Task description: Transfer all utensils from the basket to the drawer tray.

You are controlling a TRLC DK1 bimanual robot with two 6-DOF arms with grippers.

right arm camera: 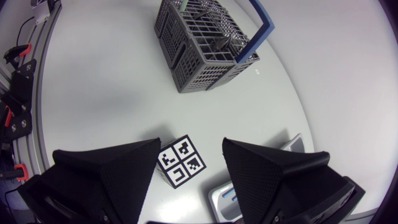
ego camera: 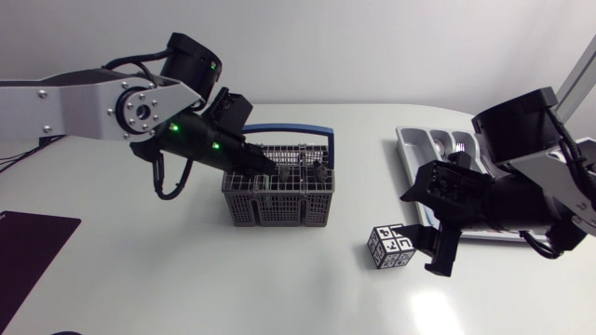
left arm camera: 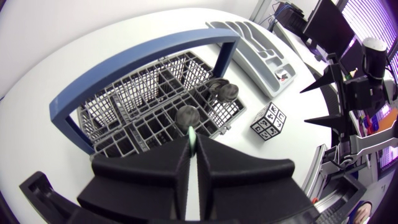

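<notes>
Our left gripper (left arm camera: 191,149) stands over the grey wire basket with a blue handle (ego camera: 277,207), fingers closed on a thin pale-green utensil (left arm camera: 191,132). At least two dark-handled utensils (left arm camera: 227,92) stand inside the basket. Right of the basket, the grey plastic drawer tray (ego camera: 407,154) appears partly filled. Our right gripper (right arm camera: 191,148) hangs there wide open and empty.

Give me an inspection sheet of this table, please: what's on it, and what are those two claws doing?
Surface: white table, with a dark mat on the left arm's side.
Job's things: grey basket with a blue handle, utensils standing in it; drawer tray on the right side.
Clutter: black-and-white patterned cube between basket and tray.
Grippers: left gripper in the basket, shut on a thin utensil; right gripper open, near the cube.
Cables: black cable looping under the left arm.
Surroundings: monitors and equipment beyond the table.
</notes>
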